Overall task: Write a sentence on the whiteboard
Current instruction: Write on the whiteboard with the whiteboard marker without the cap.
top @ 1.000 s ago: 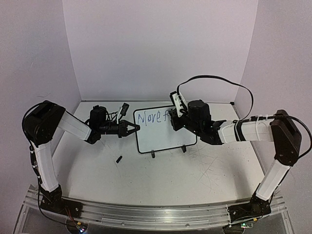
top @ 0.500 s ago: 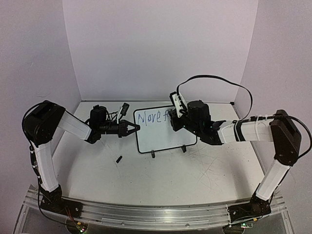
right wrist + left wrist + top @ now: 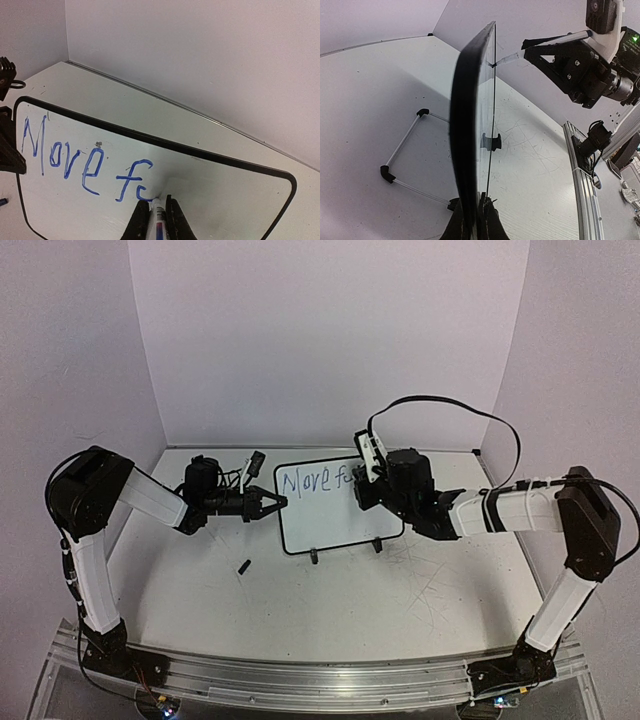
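The whiteboard (image 3: 335, 520) stands upright at mid-table on its black feet. My left gripper (image 3: 275, 502) is shut on its left edge; the left wrist view shows the board edge-on (image 3: 467, 125) between my closed fingers, gripper (image 3: 476, 207). The sentence (image 3: 75, 157) reads "Move f" in blue, with a partly drawn letter after the f. My right gripper (image 3: 156, 202) is shut on a marker (image 3: 159, 222), whose tip touches the board (image 3: 225, 195) at that last stroke. From above, the right gripper (image 3: 362, 490) covers the end of the writing (image 3: 312, 480).
A small dark piece (image 3: 243, 566) lies on the table left of the board's feet (image 3: 314, 558). The wire stand (image 3: 402, 145) reaches out behind the board. White walls close the back and both sides. A black cable (image 3: 450, 405) arches over the right arm.
The right gripper with the marker has shifted slightly to the right along the board, and the blue writing has grown past the "f". The left arm has stayed still.
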`<state>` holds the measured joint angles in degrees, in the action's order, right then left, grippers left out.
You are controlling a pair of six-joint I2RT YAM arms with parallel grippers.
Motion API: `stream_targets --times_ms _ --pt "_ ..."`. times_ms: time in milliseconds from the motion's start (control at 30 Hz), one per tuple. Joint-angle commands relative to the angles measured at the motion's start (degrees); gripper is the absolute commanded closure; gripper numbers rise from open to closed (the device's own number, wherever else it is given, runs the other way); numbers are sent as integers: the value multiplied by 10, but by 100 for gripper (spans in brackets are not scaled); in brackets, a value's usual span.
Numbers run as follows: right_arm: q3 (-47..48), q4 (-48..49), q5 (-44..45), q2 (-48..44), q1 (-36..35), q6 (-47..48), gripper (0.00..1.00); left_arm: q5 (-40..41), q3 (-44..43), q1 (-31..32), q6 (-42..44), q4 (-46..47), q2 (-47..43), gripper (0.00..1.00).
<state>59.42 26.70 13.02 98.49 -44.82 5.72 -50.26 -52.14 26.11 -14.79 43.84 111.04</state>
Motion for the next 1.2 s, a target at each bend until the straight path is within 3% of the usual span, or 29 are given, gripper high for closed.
stream_targets --times_ms 0,733,1167 --pt "3 23 49 -19 7 1 100 70 -6 -1 51 -40 4 100" --pt "38 3 -25 32 0 -19 100 71 -4 -1 53 -41 3 100" --pt "-7 16 -17 -68 12 -21 100 69 -6 -1 52 -42 6 100"
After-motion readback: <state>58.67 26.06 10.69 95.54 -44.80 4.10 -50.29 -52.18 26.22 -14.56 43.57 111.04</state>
